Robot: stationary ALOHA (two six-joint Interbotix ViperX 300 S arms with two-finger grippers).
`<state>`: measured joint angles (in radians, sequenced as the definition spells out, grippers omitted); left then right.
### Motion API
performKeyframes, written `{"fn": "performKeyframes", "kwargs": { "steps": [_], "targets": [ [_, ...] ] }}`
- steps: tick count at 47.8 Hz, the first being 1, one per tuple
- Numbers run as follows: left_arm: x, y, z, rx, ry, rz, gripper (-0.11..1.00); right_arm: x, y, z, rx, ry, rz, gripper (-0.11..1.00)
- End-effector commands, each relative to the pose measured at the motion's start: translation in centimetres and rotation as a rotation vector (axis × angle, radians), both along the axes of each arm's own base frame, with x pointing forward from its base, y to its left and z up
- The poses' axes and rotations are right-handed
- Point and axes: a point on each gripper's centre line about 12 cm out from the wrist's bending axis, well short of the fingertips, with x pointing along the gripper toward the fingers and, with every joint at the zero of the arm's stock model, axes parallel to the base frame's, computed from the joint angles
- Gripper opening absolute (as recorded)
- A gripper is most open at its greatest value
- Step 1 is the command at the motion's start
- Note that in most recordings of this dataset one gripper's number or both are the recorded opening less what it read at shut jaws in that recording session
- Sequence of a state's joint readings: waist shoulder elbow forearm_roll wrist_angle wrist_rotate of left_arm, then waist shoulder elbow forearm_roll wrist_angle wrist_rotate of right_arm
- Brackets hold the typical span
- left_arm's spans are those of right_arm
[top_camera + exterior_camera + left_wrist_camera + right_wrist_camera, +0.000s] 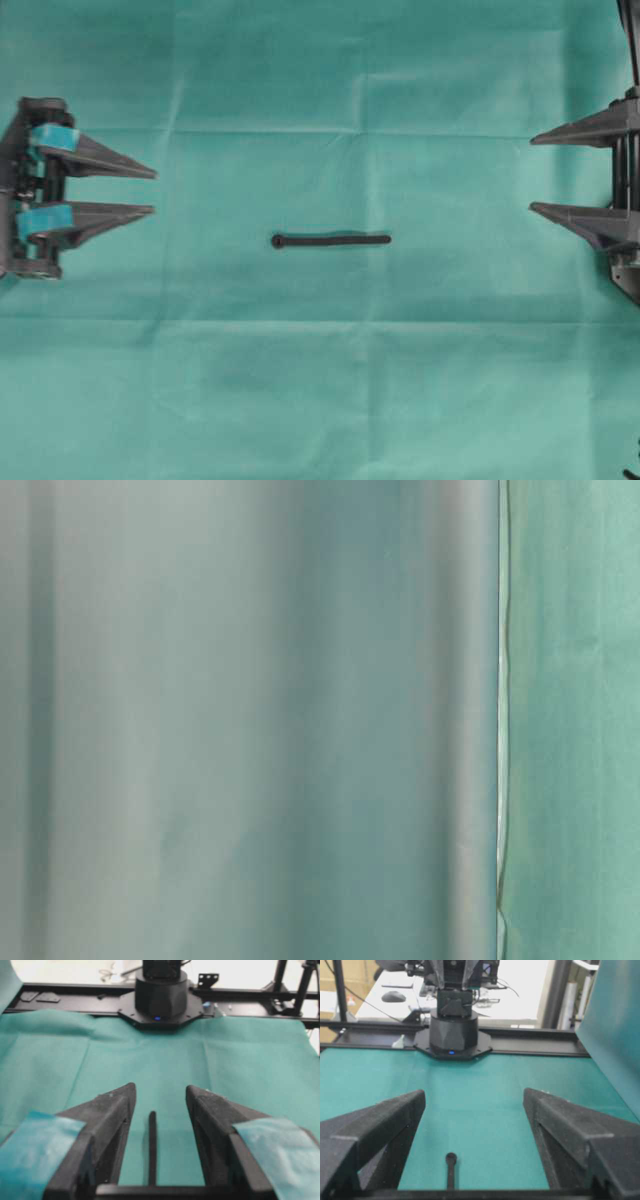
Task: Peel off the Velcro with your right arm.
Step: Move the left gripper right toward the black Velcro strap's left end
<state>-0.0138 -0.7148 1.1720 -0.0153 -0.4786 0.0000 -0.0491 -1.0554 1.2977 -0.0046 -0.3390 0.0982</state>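
The Velcro is a thin black strip lying flat and level on the green cloth at the table's middle, its small rounded end pointing left. The left wrist view has it running straight away between the fingers; in the right wrist view its rounded end is farthest from the camera. My left gripper, with teal tape on its fingers, stands open at the left edge, well short of the strip. Far to the right, my right gripper with plain black fingers is open too. Neither touches the strip.
Green cloth with fold creases covers the whole table. Each arm's black base stands on a black rail at the far end of the opposite wrist view. The table-level view is filled by blurred green cloth.
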Motion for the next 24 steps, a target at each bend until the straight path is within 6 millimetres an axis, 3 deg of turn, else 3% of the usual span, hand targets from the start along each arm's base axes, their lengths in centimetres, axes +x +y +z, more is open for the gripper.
{"fn": "performKeyframes", "kwargs": {
  "steps": [1, 24],
  "targets": [
    [1.5, 0.0, 1.1, -0.001, -0.026, 0.002, 0.47, 0.2, -0.1, 0.3, -0.001, -0.012, -0.002, 0.54],
    [9.7, 0.7, 0.9, 0.006, 0.008, 0.026, 0.46, 0.1, -0.1, 0.0, 0.000, -0.011, -0.002, 0.54]
  ]
}}
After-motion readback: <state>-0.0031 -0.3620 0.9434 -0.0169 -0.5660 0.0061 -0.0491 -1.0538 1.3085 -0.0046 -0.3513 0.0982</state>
